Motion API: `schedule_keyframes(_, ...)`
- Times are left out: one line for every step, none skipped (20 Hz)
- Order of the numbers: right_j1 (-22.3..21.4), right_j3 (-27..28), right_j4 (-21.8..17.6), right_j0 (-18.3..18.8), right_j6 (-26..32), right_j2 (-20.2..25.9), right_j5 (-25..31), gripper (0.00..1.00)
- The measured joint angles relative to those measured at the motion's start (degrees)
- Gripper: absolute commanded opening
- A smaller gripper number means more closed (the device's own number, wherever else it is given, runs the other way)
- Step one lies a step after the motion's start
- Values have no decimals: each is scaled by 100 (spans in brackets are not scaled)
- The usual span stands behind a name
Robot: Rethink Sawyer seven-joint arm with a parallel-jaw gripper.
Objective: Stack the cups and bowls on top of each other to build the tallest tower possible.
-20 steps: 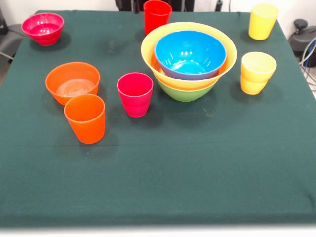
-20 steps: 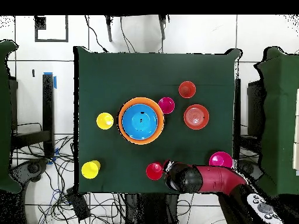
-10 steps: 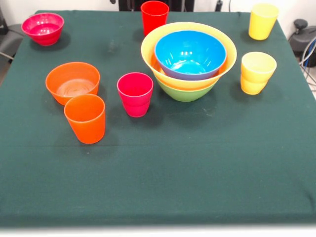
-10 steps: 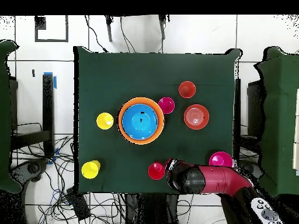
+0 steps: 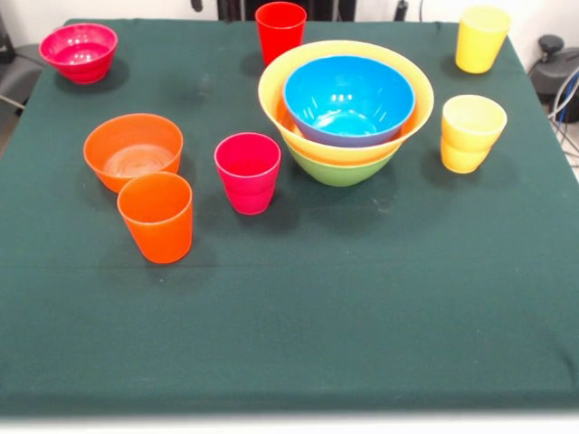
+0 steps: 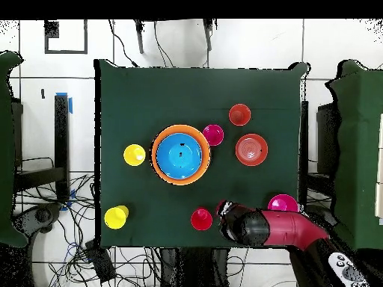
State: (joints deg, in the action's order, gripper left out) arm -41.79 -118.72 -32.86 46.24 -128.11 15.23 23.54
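Note:
The tower (image 5: 345, 117) stands mid-table: a blue bowl (image 5: 348, 98) nested in a wide yellow bowl (image 5: 271, 90), on a green bowl (image 5: 337, 170). From above the tower (image 6: 180, 155) shows blue inside an orange-yellow rim. Loose on the cloth are a red cup (image 5: 280, 32), a pink cup (image 5: 247, 172), an orange cup (image 5: 156, 217), an orange bowl (image 5: 133, 150), a magenta bowl (image 5: 78, 51) and two yellow cups (image 5: 481, 38) (image 5: 471, 133). In the overhead view my gripper (image 6: 224, 215) sits just right of the red cup (image 6: 201, 219), apart from it. The front view does not show the gripper.
The red arm (image 6: 280, 229) lies along the table's bottom edge in the overhead view, passing beside the magenta bowl (image 6: 283, 203). The green cloth table (image 6: 149, 90) is ringed by cables and floor tiles. Open cloth fills the near half of the front view.
In the overhead view the arm has drawn back to the right, away from the red cup. The red cup shifted slightly, leftward in the front view.

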Motion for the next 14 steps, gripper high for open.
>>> schedule_keyframes(43,58,0,1,0,0,10,100)
schedule_keyframes(95,121,-1,-5,0,0,11,100)
schedule_keyframes(201,241,0,-22,0,0,11,100)
schedule_keyframes(300,355,0,-48,0,-2,11,100)
schedule_keyframes(359,422,-2,-66,0,-2,12,100)
schedule_keyframes(417,490,-4,-83,0,-2,13,100)
schedule_keyframes(513,606,-2,-111,0,1,14,100)
schedule_keyframes(565,674,-2,-123,0,2,23,100)
schedule_keyframes(616,742,-2,-136,0,3,31,100)
schedule_keyframes(679,837,-4,-150,0,2,61,100)
schedule_keyframes(762,986,-4,-166,0,3,149,100)
schedule_keyframes(844,1135,-4,-183,0,4,237,100)
schedule_keyframes(900,1239,-4,-196,0,4,323,100)
schedule_keyframes(956,1344,-4,-209,0,5,409,100)
